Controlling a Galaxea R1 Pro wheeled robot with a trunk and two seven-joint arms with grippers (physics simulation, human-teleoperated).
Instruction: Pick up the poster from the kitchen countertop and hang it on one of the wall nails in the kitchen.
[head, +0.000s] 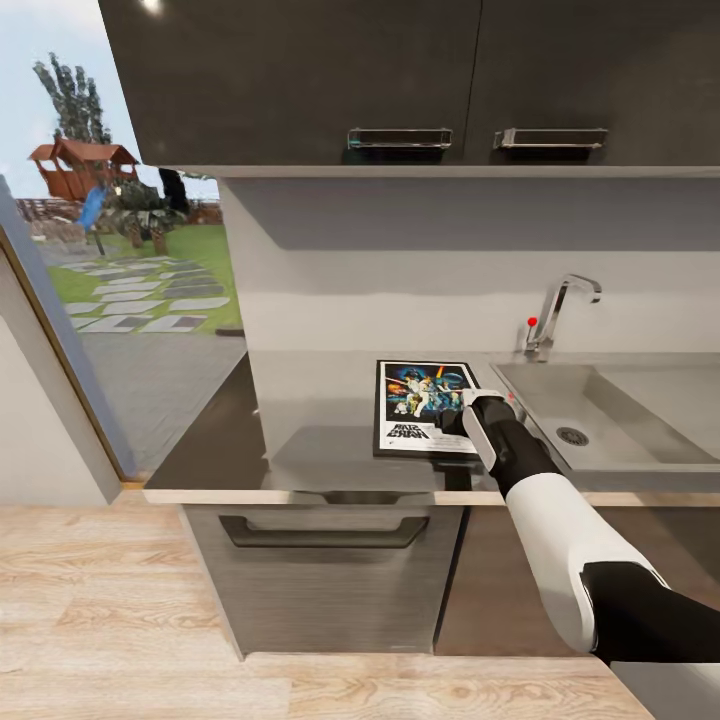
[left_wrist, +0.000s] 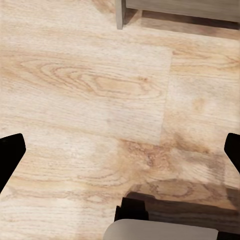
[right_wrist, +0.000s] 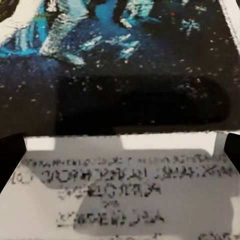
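Note:
The poster (head: 420, 405) lies flat on the grey kitchen countertop (head: 320, 420), just left of the sink, with its dark blue artwork and black lettering facing up. My right gripper (head: 458, 420) hovers low over the poster's right part, and the dark fingers show just left of the white wrist in the head view. In the right wrist view the poster (right_wrist: 120, 75) is very close, and the right gripper (right_wrist: 120, 150) is open with a dark fingertip at each side and nothing between them. My left gripper (left_wrist: 120, 150) is open over the wooden floor (left_wrist: 90, 85). The wall nails are out of view.
A steel sink basin (head: 610, 410) with a chrome tap (head: 555, 310) sits right of the poster. Dark upper cabinets (head: 400, 80) hang above the counter. A grey drawer front (head: 320, 560) lies below the edge. A large window (head: 120, 250) is at the left.

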